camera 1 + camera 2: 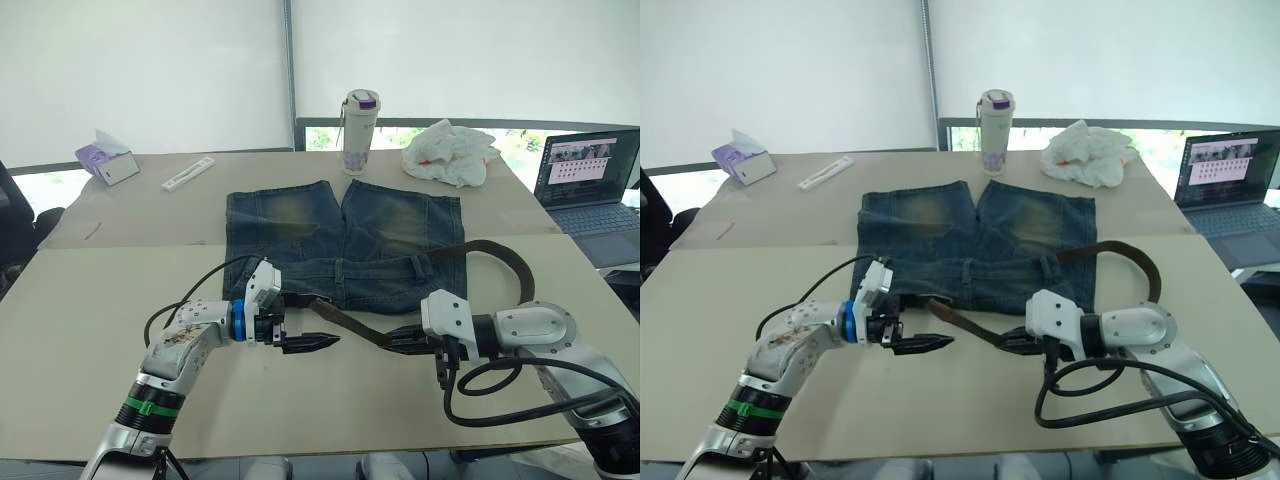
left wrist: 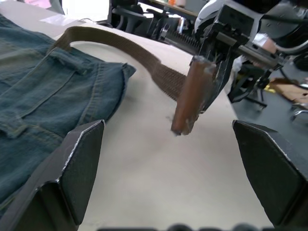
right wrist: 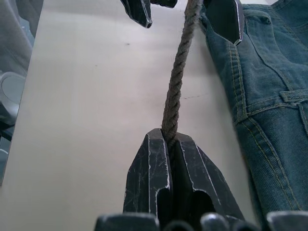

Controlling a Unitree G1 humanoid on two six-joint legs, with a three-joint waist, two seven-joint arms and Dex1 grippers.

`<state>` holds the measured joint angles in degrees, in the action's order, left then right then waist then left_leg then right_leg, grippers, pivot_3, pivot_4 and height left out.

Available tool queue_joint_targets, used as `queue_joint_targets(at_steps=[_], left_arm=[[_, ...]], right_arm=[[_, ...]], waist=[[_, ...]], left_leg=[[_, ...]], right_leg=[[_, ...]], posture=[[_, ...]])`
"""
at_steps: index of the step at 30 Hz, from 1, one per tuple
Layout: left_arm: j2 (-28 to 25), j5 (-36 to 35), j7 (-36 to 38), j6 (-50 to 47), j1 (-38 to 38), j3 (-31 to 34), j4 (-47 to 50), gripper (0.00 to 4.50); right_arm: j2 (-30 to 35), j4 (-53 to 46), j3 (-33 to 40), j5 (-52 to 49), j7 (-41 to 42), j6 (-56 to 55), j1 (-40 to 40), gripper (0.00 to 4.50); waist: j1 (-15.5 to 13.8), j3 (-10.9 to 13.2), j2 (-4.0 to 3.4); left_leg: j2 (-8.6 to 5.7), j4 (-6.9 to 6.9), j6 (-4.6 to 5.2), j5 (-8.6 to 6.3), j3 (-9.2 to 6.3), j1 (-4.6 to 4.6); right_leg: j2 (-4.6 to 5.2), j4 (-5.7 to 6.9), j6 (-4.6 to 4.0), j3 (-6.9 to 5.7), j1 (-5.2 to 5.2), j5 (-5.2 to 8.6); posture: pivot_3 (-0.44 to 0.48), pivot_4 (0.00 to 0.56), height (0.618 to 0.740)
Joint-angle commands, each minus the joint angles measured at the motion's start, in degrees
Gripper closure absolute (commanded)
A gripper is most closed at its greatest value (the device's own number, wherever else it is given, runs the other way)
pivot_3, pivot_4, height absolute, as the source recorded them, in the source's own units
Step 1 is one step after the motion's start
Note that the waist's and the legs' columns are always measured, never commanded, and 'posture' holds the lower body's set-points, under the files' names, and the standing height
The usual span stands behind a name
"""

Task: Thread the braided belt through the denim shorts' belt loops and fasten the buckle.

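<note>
Holding: the right hand (image 1: pixel 400 343) is clamped on the braided belt (image 1: pixel 350 322), close to the tapered tip.
Waiting: the left hand (image 1: pixel 318 343) is apart, with its two black fingers (image 2: pixel 72 168) wide on each side of the belt tip and not touching it.
Belt place: the brown strap runs from the right hand, over the near edge of the denim shorts (image 1: pixel 340 245), then curves in a big loop out past the right side of the shorts and down behind the right arm.
Shorts place: they lie flat in the middle of the worktop (image 1: pixel 120 330), waistband toward the robot.
Belt feel: it looks soft and bendy, light, and a bit rough from the braid, so it should not slip much. It will flop if held far from the end.
Best hold: pinch it near the tip, flat side between the fingers, so the end stays pointed at a belt loop (image 1: pixel 342 272).
Shorts feel: thick soft cloth that can bunch up when the belt is pushed.
Buckle: I cannot see it clearly.
Writing: the bottle (image 1: pixel 358 132), the tissue box (image 1: pixel 107 159) and the laptop (image 1: pixel 590 185) show no words I can read.
</note>
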<state>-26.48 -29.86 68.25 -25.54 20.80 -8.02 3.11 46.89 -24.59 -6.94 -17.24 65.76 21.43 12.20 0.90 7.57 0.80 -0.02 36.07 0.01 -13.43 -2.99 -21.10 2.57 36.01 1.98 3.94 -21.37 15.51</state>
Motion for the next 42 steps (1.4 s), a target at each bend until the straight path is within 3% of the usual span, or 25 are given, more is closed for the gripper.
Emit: queue_joint_targets(at_steps=[1,7,8,17,20,27,28,42], left_arm=[[-0.06,-1.16,1.41,-0.10,1.19,-0.32,1.69,1.30],[0.38,-1.28,1.77,0.13,0.95,-0.58,1.97,4.17],[0.50,-1.31,1.64,0.11,0.95,-0.58,2.01,4.43],[0.45,-5.41,2.30,-4.63,0.67,0.10,3.99,4.43],[-0.79,-5.92,3.33,-5.28,0.52,0.62,3.92,3.64],[-1.29,-5.77,5.72,-3.11,0.57,1.56,2.49,0.30],[-1.09,-5.27,5.39,-2.85,0.81,1.55,2.03,0.05],[0.46,-6.82,4.99,-3.69,1.75,1.81,2.37,0.05]], right_arm=[[0.21,-2.78,1.58,-2.31,0.12,-0.47,0.66,4.50],[0.81,-3.01,1.62,-2.91,0.19,-0.41,0.25,4.50],[0.86,-2.97,1.58,-3.00,0.14,-0.40,0.20,4.50],[1.47,-2.54,1.73,-3.30,0.15,-0.63,-0.61,4.50],[1.66,-2.45,2.43,-3.74,0.22,-0.61,-1.00,4.50],[1.53,-2.37,2.79,-4.19,0.47,-0.57,-1.06,4.50],[1.45,-2.51,2.70,-4.33,0.59,-0.59,-0.98,4.50],[2.30,-2.10,1.83,-4.00,1.06,-1.48,-1.93,4.50]], waist=[[0.01,0.00,0.00],[-0.04,0.00,0.00],[-0.05,0.00,0.00],[-0.03,0.00,0.00],[0.01,0.00,0.00],[-0.03,0.00,0.00],[-0.03,0.00,0.00],[-0.06,0.00,0.01]], left_leg=[[0.00,0.00,0.00,0.00,0.00,0.00],[-0.01,0.00,0.00,0.00,0.00,0.00],[-0.01,0.00,0.00,0.00,0.00,0.00],[0.00,0.00,0.00,0.00,-0.01,0.00],[0.00,0.00,0.00,0.00,0.00,0.00],[-0.01,0.00,0.00,0.00,0.00,0.00],[-0.01,0.00,0.00,0.00,0.01,0.00],[-0.01,0.00,0.00,0.00,0.00,-0.01]], right_leg=[[0.00,0.01,0.00,0.00,0.00,0.00],[0.01,-0.01,0.00,0.00,0.00,0.00],[0.01,0.00,0.00,0.00,0.00,0.00],[0.01,-0.01,0.00,0.00,0.00,0.00],[0.00,0.00,0.01,0.00,0.00,0.01],[0.00,-0.02,0.01,0.00,0.00,0.01],[0.01,-0.02,0.01,0.00,0.00,0.01],[0.02,-0.02,0.01,0.00,0.00,0.01]], posture=[[0.000,0.150,0.740],[0.000,0.150,0.740],[0.000,0.150,0.740],[0.000,0.150,0.740],[0.000,0.150,0.740],[0.000,0.150,0.740],[0.000,0.150,0.740],[0.000,0.150,0.740]])
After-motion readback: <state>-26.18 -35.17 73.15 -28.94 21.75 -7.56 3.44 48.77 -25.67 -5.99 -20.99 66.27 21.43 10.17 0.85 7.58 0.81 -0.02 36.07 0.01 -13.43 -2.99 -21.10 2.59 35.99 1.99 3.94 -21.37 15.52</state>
